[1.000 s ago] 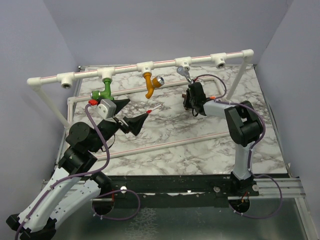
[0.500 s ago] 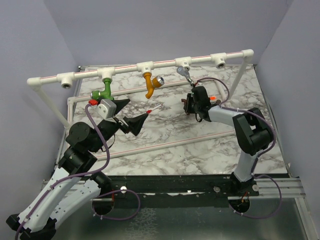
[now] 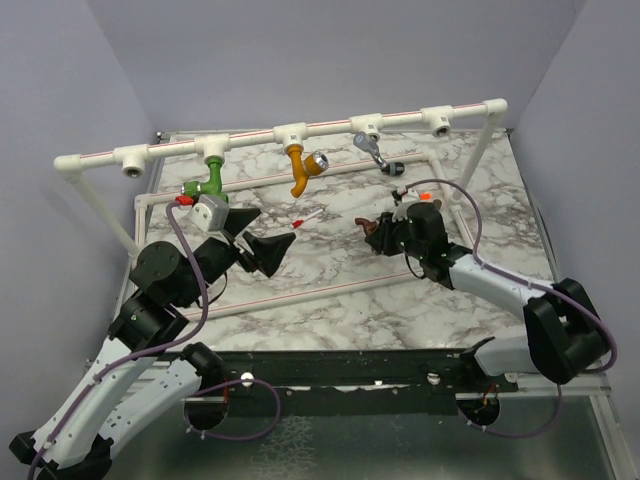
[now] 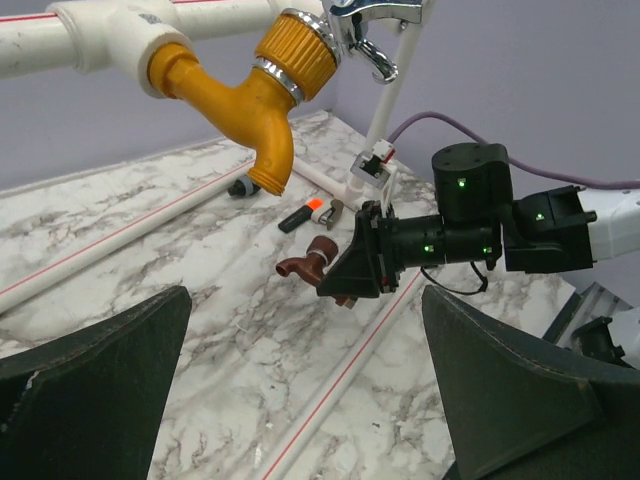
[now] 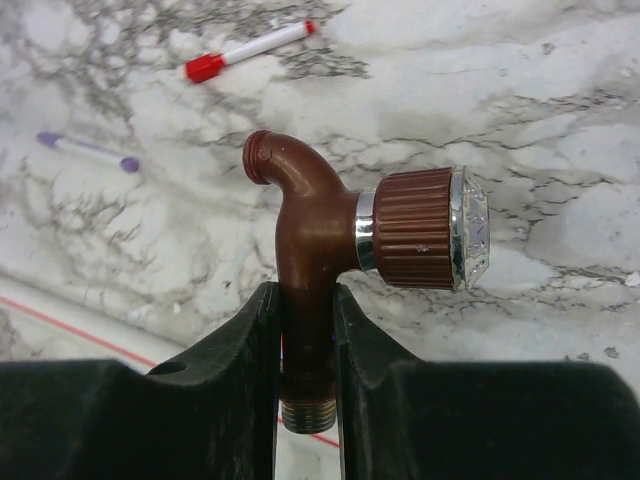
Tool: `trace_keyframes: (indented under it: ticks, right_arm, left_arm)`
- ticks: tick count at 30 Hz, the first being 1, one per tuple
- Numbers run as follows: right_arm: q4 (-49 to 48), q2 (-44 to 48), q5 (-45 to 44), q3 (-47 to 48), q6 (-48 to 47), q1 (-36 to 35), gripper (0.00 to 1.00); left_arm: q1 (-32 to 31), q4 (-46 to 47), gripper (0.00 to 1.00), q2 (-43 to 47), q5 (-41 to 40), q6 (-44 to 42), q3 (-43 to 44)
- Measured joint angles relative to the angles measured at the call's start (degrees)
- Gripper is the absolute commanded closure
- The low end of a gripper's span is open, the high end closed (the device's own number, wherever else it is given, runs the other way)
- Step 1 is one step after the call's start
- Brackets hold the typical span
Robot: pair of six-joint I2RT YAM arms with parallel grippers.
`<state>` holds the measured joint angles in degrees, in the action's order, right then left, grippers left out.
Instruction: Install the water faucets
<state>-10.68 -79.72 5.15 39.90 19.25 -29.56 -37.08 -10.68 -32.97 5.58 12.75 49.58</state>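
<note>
Marbled desk (image 3: pixel 330 300) under white pipe (image 3: pixel 250 138). Brown faucet (image 5: pixel 312 235): above desk, stem pinched by right fingers (image 5: pixel 200 400), thread left bare, presumably for the empty socket (image 3: pixel 438 124). Left fingers (image 4: pixel 90 400): spread, empty. Green faucet (image 3: pixel 207 183), orange faucet (image 3: pixel 300 170), silver faucet (image 3: pixel 371 148): on pipe.

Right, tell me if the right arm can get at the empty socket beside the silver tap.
Probably yes. The right gripper, shut on the brown faucet, is out in front of the free socket with no tap in between; the silver faucet hangs one socket to the left.
</note>
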Motion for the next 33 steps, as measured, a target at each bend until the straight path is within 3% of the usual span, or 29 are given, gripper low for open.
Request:
trace_keyframes:
  ticks: [7,14,24,33]
  right_arm:
    - [-4.44,13.35,9.05,-9.49,-4.5,-3.41,0.99]
    - [-15.39,23.85,16.15,-19.63,-10.45,-8.85,0.99]
    - [-24.06,23.8,22.58,-21.2,-25.64,-19.96,0.99]
    - [-18.49,18.1,30.32,-13.79,-41.03,-25.35,0.99]
  left_arm:
    - [0.0,-6.27,0.01,0.81,1.79,4.46,3.8]
    - [0.0,-12.24,0.01,1.92,4.0,7.85,5.38]
    - [0.0,-20.2,0.01,2.03,7.8,10.14,5.35]
    - [0.0,-26.64,0.01,0.13,10.99,10.1,5.35]
